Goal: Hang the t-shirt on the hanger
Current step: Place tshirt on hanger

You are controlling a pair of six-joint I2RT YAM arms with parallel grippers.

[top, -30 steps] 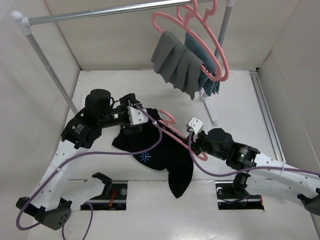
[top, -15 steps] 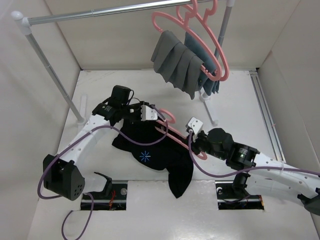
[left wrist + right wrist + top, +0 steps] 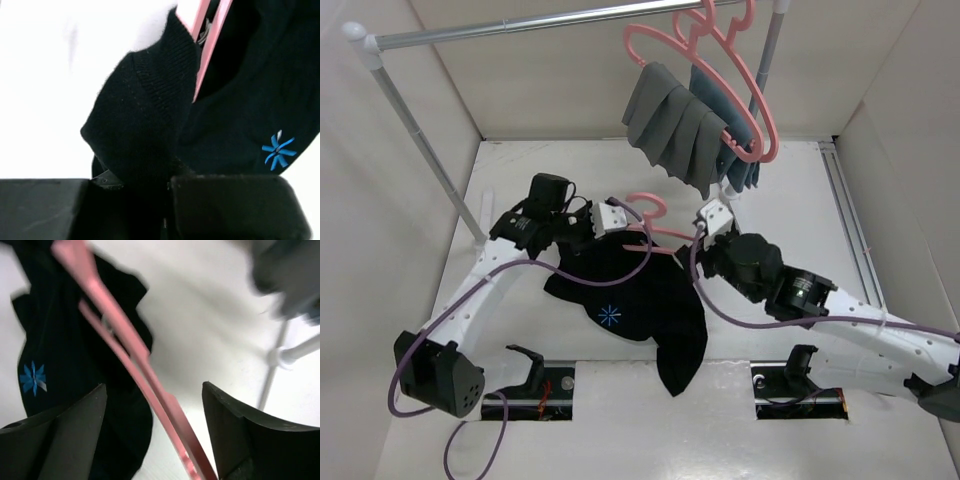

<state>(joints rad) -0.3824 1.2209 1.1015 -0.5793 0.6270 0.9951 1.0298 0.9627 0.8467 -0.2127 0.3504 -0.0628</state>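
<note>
White table (image 3: 520,170) and white walls box in the work, with a rail (image 3: 520,25) at the back.

The step in hand looks like threading the hanger (image 3: 212,45) into the t-shirt (image 3: 640,300). To do it well, the left gripper (image 3: 147,184) should hold the ribbed edge up and taut so the opening gapes. The right gripper (image 3: 154,390) can then steer the hanger's arm deeper into the cloth, along the bar's own line and not across it. A sideways pull could drag the edge out of the pinch or catch a notch on the fabric.

The left gripper's jaws are closed on a bunched fold of the shirt's ribbed edge, which rises straight ahead of the fingers. Just beyond that fold and a little to its right, the pink bars run away from the hand into a dark opening in the cloth. The star mark (image 3: 278,149) lies further right, on flat fabric.

The right gripper's jaws stand well apart. The hanger's two bars pass between them, nearer the right-hand finger low down. Blur makes it impossible to tell whether either finger touches the plastic. Most of the shirt lies left of this hand, under the bars.
</note>
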